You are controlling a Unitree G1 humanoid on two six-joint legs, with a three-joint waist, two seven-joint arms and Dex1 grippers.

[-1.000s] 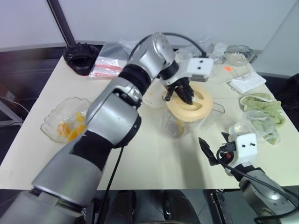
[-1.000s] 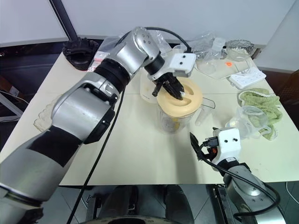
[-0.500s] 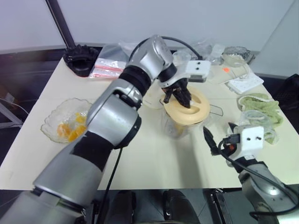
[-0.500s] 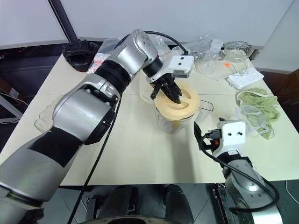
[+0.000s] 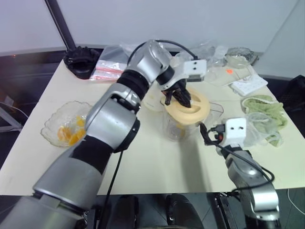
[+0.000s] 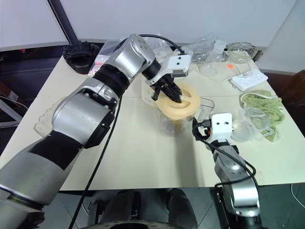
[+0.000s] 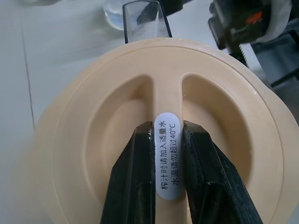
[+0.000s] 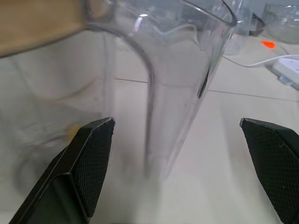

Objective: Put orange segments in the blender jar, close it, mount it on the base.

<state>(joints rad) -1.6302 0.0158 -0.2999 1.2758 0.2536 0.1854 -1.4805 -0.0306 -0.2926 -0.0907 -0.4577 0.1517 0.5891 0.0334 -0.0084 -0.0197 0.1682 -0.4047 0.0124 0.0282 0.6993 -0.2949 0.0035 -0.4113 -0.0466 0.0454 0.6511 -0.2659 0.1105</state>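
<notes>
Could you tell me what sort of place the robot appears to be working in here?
Probably a lab or test room dressed as a kitchen corner: a plain cream table against bare walls, with a blender jar, a glass bowl of orange segments, and a power strip among plastic bags.

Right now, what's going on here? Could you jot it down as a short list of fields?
left hand: shut on the ridge of the lid
lid: cream-yellow, sitting on top of the blender jar
right hand: open, fingers either side of the jar's handle
orange segments: some in the glass bowl on the table's left
base: behind the jar
</notes>
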